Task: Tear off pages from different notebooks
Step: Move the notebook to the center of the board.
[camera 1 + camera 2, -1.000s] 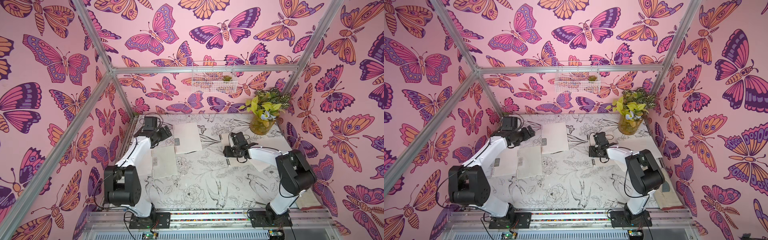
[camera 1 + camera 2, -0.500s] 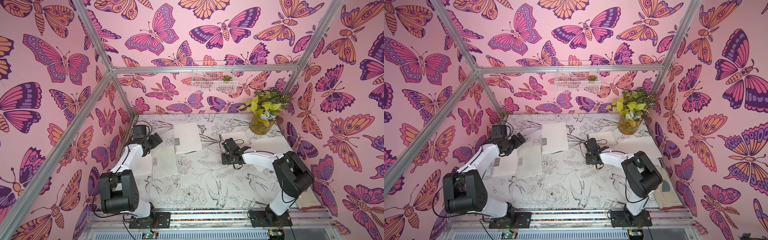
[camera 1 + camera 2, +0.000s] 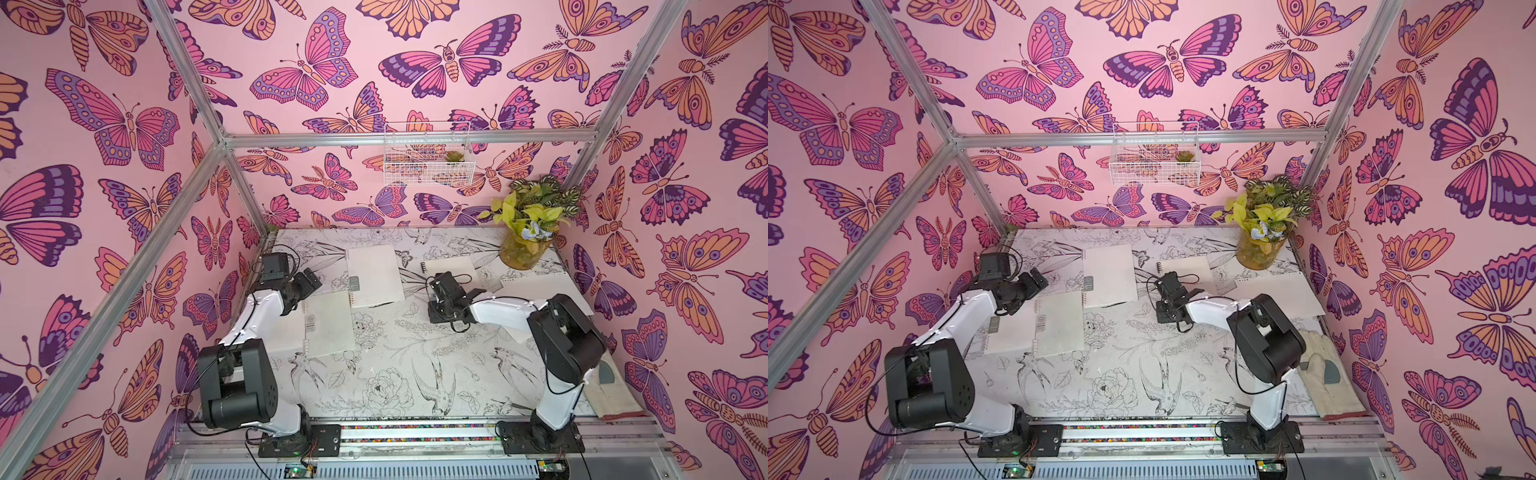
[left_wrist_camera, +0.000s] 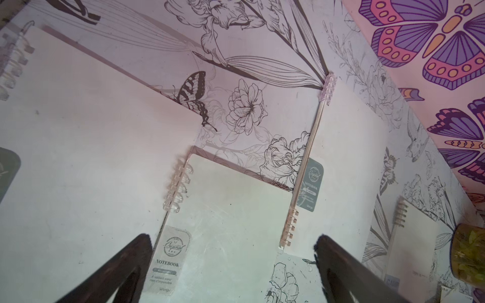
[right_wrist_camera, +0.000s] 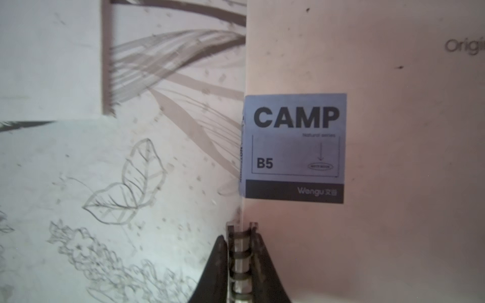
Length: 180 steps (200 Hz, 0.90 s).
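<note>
Right jaws: clenched on the black coil (image 5: pixel 240 262) of the CAMP notebook (image 5: pixel 367 157), one dark finger (image 5: pixel 217 270) on each side of the binding, close to the blue label (image 5: pixel 294 147). The cover lies flat.

Left jaws: spread wide, grasping nothing. They hang above the white-coiled notebook (image 4: pixel 231 223), near its grey NOTEBOOK label.

Right arm (image 3: pixel 503 309): base at the near right edge, elbow raised. The white forearm runs low toward the middle of the tabletop (image 3: pixel 395 374), and the wrist is turned toward the back wall.

Left arm (image 3: pixel 257 316): base at the near left edge. The forearm slopes up toward the far left corner, and the wrist is bent in toward the notebooks.

CAMP notebook in both top views (image 3: pixel 453 266): far side, right of middle, near the plant jar (image 3: pixel 525 249).

A far notebook (image 3: pixel 374 276) lies left of it. Its near corner meets a far corner of the white-coiled notebook (image 3: pixel 330 324).

A third notebook (image 3: pixel 1009 332) lies just beside that one, partly hidden under the left arm.

A cream sheet (image 3: pixel 1283 291) lies along the right wall, with its near part hidden behind the right arm. I cannot tell whether it is loose or bound.

A glove (image 3: pixel 1329 382) lies at the near right corner. A wire basket (image 3: pixel 428 153) hangs on the back wall.
</note>
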Motion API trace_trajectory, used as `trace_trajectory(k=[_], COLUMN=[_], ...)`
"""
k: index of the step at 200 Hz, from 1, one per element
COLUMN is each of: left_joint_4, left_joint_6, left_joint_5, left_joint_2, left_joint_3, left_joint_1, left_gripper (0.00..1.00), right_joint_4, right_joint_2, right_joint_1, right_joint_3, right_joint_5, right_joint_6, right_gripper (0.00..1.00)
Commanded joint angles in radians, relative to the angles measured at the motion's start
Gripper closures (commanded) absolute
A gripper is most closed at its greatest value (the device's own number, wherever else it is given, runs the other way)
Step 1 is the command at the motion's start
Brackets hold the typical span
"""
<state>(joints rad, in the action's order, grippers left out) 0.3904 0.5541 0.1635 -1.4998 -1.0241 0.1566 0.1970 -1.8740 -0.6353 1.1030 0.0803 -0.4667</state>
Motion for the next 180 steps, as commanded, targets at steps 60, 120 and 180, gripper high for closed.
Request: trace_trajectory(k=[60, 120, 180], left_joint_4=[0.014, 0.100, 0.077], left_joint_6=[-0.041, -0.071, -0.045], left_joint_5=[-0.015, 0.013, 0.100], left_joint_2=[-0.022, -0.178, -0.256], left_joint_3=[0.017, -0.027, 0.032], left_joint_1=[0.021, 0.020, -0.007], left_gripper=[0.00, 0.02, 0.03], right_joint_4=[0.093, -0.055, -0.197], right_joint_2=[-0.149, 0.036, -0.151], right_joint_1=[-0.006, -0.064, -0.230], right_joint_3=[0.233, 0.137, 0.246], right_joint_5=[0.003, -0.183, -0.386], right_joint_6=[0.042, 0.083, -0.005], right_gripper=[0.65, 0.50, 0.50])
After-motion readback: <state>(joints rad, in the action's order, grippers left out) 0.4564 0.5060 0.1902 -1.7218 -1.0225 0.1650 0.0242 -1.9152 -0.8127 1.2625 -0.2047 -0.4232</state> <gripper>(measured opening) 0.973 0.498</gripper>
